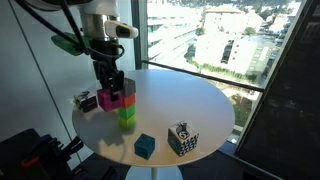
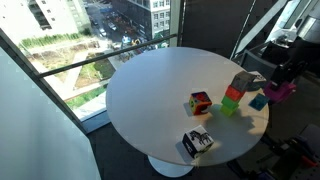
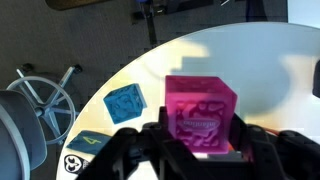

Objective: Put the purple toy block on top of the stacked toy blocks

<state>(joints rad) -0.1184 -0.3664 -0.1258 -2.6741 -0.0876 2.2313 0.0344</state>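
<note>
Cubes dot a round white table (image 1: 200,100). In an exterior view, leftmost stands a black-and-white patterned cube (image 1: 85,100). Just beside it hangs the purple toy block (image 1: 105,98), held in the gripper (image 1: 108,90) above the tabletop and clear of the stacked toy blocks (image 1: 126,102), at about the height of their top. The wrist view shows the purple toy block (image 3: 200,113) as a bright magenta cube. Its near face is faintly embossed in the same colour, the relief reading "infantino" upside down. The dark fingers (image 3: 150,148) are clamped on its two sides. In an exterior view the stacked toy blocks (image 2: 236,94) read grey on top, orange-red in the middle and lime green at the bottom. Further right, nearer the table's front edge, sit a teal cube (image 1: 145,147) and then a black-and-white patterned cube (image 1: 182,140), apart from each other.
</note>
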